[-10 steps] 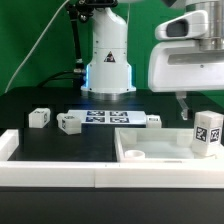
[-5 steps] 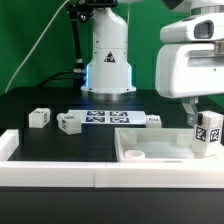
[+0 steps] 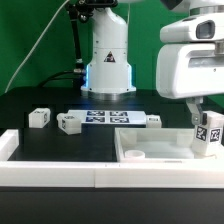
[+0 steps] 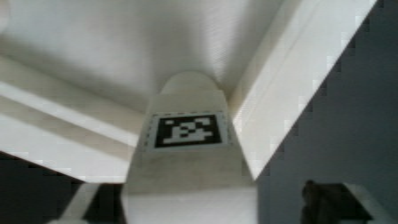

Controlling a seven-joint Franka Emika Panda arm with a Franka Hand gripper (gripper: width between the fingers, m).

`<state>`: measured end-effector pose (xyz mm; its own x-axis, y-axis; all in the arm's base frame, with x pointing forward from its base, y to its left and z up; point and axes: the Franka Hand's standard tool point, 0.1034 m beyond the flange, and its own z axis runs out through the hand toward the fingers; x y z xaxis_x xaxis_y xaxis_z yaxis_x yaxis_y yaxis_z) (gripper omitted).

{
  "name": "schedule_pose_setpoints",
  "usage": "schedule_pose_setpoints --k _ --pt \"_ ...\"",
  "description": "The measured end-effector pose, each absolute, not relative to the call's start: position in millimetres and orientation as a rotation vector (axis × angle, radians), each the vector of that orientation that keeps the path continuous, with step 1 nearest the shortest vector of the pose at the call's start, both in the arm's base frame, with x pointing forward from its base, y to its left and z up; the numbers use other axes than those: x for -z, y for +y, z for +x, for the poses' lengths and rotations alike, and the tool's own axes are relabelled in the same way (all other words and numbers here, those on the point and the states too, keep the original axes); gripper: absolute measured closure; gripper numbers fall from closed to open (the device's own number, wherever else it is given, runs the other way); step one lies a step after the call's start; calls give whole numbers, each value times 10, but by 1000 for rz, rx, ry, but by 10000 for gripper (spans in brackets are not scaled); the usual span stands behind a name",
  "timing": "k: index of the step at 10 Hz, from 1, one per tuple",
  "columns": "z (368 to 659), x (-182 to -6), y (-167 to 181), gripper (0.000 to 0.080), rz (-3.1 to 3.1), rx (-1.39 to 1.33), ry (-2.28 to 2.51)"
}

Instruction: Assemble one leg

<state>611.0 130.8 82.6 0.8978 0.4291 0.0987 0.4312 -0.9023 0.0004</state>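
While nothing in either view shows a finished joint, the job looks part done at most — my judgement only.

Left to right on the black table point(image 3: 25, 100), exterior view:
- first spare leg point(image 3: 38, 117), lying loose at far left
- second spare leg point(image 3: 68, 122), near it and apart
- marker board point(image 3: 103, 118), flat
- third spare leg point(image 3: 152, 121), at the board's right end
- tray-shaped part point(image 3: 165, 150), nearer the camera
- the leg point(image 3: 207, 132), upright at the tray's near right corner

Whether the leg is seated or merely standing there cannot be told. Tightening it is probably what remains.

Gripper point(image 3: 198, 110) hangs low over that corner. In the wrist view the leg point(image 4: 187, 130) runs straight down between the fingers point(image 4: 329, 195). A dark gap shows on one side, so the jaws read as parted — astride the post, gripping nothing.
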Motion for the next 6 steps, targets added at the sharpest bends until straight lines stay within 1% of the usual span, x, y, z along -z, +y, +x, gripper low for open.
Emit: schedule_pose_setpoints --k 1,2,3,4,6 --pt "6118 -829 1295 451 -3046 154 -662" --pt "6126 -832 1275 501 -3048 157 -659" --pt "6132 -836 1273 501 -3057 161 -588" --pt "6141 -835 1255 501 -3081 169 -339" --pt "6148 -834 1235 501 -3080 163 -28"
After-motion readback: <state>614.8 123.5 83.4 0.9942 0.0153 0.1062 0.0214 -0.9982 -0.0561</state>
